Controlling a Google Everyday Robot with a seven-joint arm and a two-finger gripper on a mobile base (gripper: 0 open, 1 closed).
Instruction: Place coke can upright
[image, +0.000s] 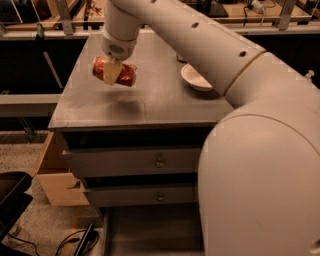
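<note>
The coke can is a red-orange can held on its side, raised above the grey cabinet top. Its shadow lies on the top just below it. My gripper hangs from the white arm over the left part of the top and is shut on the can. One pale finger crosses the front of the can; the other is hidden behind it.
A white bowl sits on the cabinet top to the right of the can. The cabinet has three drawers in front. A cardboard box stands on the floor at its left. Benches run along the back.
</note>
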